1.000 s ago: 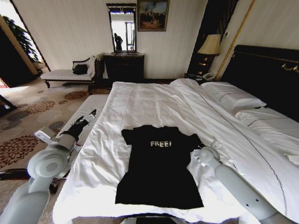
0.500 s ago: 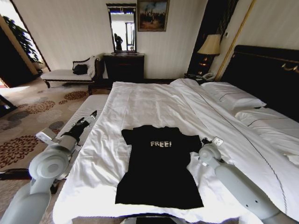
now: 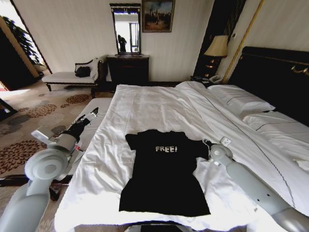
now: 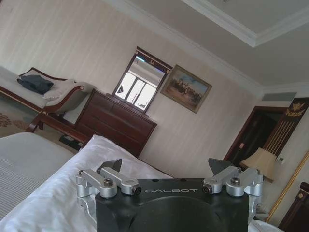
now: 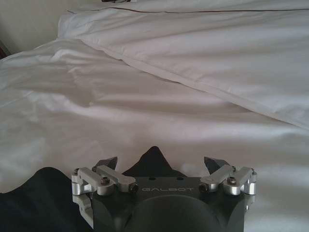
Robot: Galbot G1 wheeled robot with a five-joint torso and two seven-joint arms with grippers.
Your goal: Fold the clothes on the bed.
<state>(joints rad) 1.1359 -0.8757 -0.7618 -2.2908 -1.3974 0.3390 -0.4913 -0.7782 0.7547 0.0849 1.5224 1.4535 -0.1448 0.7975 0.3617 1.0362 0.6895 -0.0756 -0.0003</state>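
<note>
Right claw (image 3: 208, 143) now poised at the T-shirt's sleeve tip, pushed further forward along the bed (image 3: 145, 104) than half a second ago and a full second ago — wrist raised a little and stretched toward the headboard side. Wide open, nothing held: in the wrist view both dark fingertips (image 5: 107, 162) stand well apart above the white sheet, with a black point of sleeve fabric poking up between them, just under the claw (image 5: 161, 164). Judged from that, approach to a grasp, fold not yet begun.

Black T-shirt (image 3: 164, 169) lying flat on the duvet, "FREE!" lettering up, collar away from the robot, hem near the side edge; beside the right claw and toward the robot from it, apparently undisturbed compared with the earlier pictures.

Left claw (image 3: 91, 115) lifted slightly higher and further out than a second ago, hanging off the bed's foot above the white-cushioned bench (image 3: 91, 108), well apart from the shirt. Open too, empty — fingertips (image 4: 112, 165) spread in its wrist view, claw (image 4: 166, 166) aimed at the dresser (image 4: 116, 123) and mirror (image 4: 137, 87).

Hard to tell: whether the right fingertips already touch the fabric or sheet — contact point masked by the claw body. Shirt's near-side sleeve by the right arm partly covered by the forearm in the head view.
</note>
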